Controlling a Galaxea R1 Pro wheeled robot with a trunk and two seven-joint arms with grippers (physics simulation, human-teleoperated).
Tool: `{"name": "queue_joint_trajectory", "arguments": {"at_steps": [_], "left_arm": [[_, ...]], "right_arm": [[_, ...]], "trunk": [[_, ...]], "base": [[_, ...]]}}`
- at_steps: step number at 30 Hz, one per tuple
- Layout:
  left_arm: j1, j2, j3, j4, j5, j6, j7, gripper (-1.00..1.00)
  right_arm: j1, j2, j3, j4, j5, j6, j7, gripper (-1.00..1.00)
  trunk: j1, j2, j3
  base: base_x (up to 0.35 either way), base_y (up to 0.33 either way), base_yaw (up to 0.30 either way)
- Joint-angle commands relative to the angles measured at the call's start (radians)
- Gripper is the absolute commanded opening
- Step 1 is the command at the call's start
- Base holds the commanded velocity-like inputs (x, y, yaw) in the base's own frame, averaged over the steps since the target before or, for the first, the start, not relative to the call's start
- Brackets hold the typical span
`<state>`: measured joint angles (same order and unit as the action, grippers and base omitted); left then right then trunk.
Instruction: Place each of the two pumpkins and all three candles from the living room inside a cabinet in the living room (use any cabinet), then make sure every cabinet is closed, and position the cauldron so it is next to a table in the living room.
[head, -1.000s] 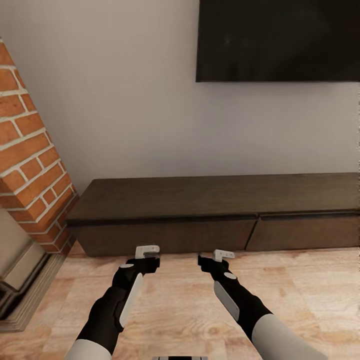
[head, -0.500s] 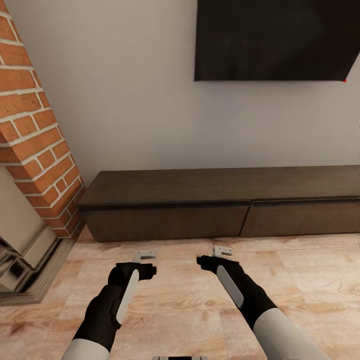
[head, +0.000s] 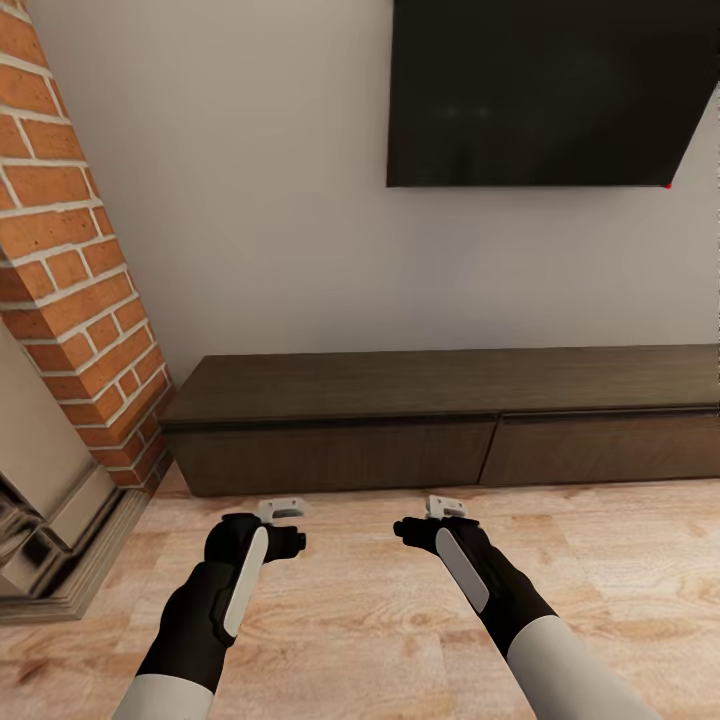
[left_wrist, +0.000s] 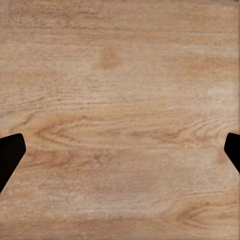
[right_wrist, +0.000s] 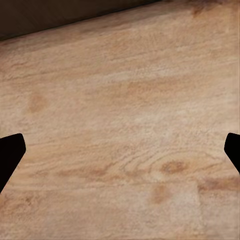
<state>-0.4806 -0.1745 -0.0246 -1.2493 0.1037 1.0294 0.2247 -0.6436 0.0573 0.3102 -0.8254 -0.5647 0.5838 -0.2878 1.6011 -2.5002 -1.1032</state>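
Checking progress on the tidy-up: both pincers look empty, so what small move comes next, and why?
Probably turn away to look for the pumpkins and candles: the cabinet has its drawer fronts shut, and the left pincer and right pincer are open over bare floor.

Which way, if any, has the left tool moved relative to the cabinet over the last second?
Yes: the left tool drew back from the cabinet; it overlapped its base, now floor shows between.

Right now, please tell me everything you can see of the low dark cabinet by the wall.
The cabinet is a long, low unit of dark-brown wood, with a flat bare top and two plain, handle-less fronts, both shut. It stands on the pale wooden floor against the light wall, below a black screen. One end is near the brick fireplace; the other runs past the picture's edge.
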Motion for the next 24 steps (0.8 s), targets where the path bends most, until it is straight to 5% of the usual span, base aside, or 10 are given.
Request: {"name": "queue_joint_trajectory", "arguments": {"at_steps": [1, 5, 6, 12, 18, 24], "left_arm": [[-0.001, 0.000, 0.000, -0.001, 0.011, 0.004, 0.010, 1.00], [-0.002, 0.000, 0.002, -0.001, 0.011, 0.007, 0.010, 1.00], [-0.003, 0.000, 0.002, -0.001, 0.011, 0.008, 0.010, 1.00], [-0.003, 0.000, 0.003, 0.009, 0.011, 0.008, 0.010, 1.00], [-0.003, 0.000, 0.003, 0.010, 0.011, 0.008, 0.010, 1.00], [-0.003, 0.000, 0.002, 0.010, 0.011, 0.008, 0.010, 1.00]], "right_arm": [[0.000, -0.001, 0.003, -0.001, -0.011, 0.002, -0.010, 1.00], [0.000, 0.001, 0.002, -0.001, -0.012, 0.019, -0.010, 1.00], [-0.001, 0.004, 0.001, -0.003, -0.012, 0.088, -0.010, 1.00], [-0.001, 0.007, -0.003, -0.027, -0.014, 0.101, -0.010, 1.00], [-0.001, 0.007, -0.063, -0.030, -0.016, 0.161, -0.009, 1.00], [-0.001, 0.007, -0.069, -0.030, -0.016, 0.166, -0.008, 1.00]], "trunk": [[-0.001, 0.000, 0.003], [-0.012, 0.020, 0.016], [-0.016, 0.027, 0.020], [-0.039, 0.069, 0.038], [-0.062, 0.111, 0.054], [-0.085, 0.153, 0.064]], "base": [[0.000, 0.000, 0.000], [0.000, 0.000, 0.000], [0.000, 0.000, 0.000], [0.000, 0.000, 0.000], [0.000, 0.000, 0.000], [0.000, 0.000, -0.025]]}}
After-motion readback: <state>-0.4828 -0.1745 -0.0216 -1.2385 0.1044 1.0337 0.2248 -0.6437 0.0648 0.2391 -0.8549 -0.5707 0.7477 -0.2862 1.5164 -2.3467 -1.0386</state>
